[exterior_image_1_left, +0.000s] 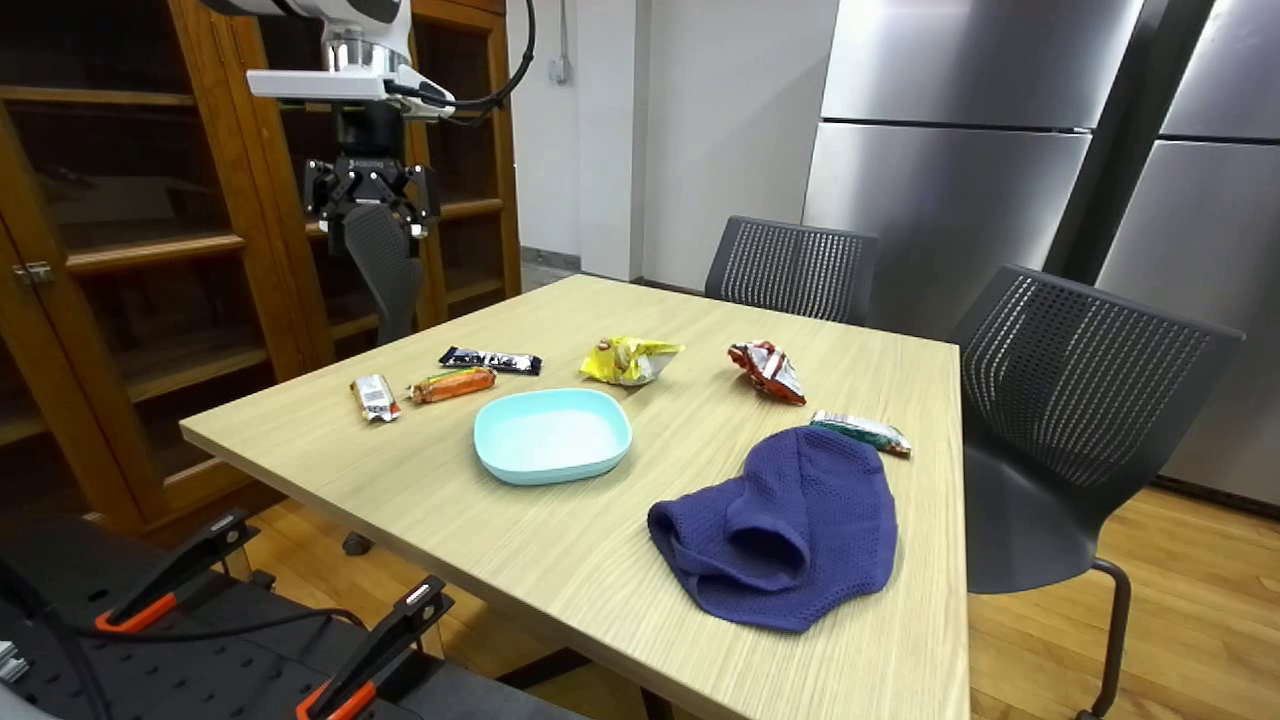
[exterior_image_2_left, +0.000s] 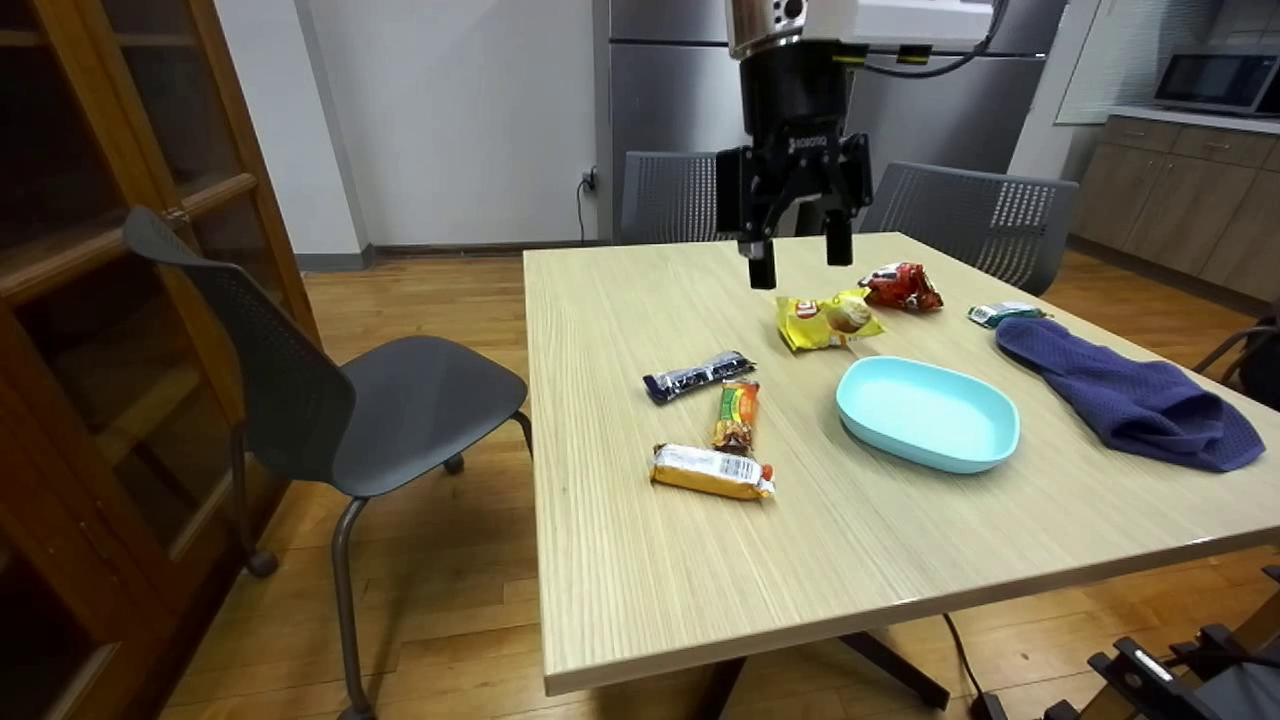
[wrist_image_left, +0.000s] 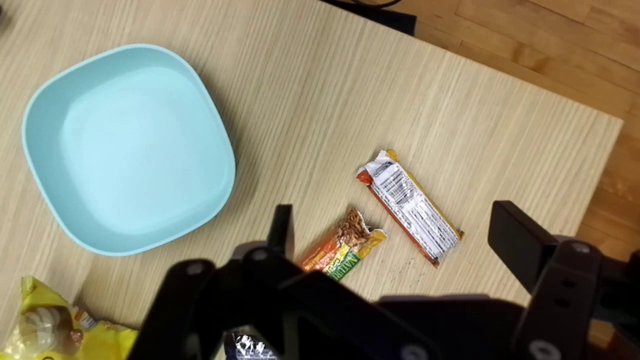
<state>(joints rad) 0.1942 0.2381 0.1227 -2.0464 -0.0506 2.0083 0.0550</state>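
Gripper (wrist_image_left: 396, 227), nearest the lens in the wrist view: jaws spread wide, nothing held. Position: above the table (exterior_image_2_left: 610, 560), apart from everything on it. White bar (wrist_image_left: 410, 209) lies on the table, framed between the jaws in the wrist view. Orange bar (wrist_image_left: 344, 247) lies just beside it, partly hidden by the gripper. Dark bar (exterior_image_2_left: 700, 377) lies just beside the orange bar. Dish (exterior_image_1_left: 552, 435) stands upright on the table; yellow bag (exterior_image_1_left: 628, 360) lies near it. Red bag (exterior_image_1_left: 768, 372), green packet (exterior_image_1_left: 862, 432) and blue cloth (exterior_image_1_left: 820, 510) lie farther from the white bar, as both exterior views show, the packet near the cloth. Status, judged from this layout: no grasp is in place; all three bars, both bags and the green packet lie on the table, outside the dish. Contact and grasp are both outstanding.
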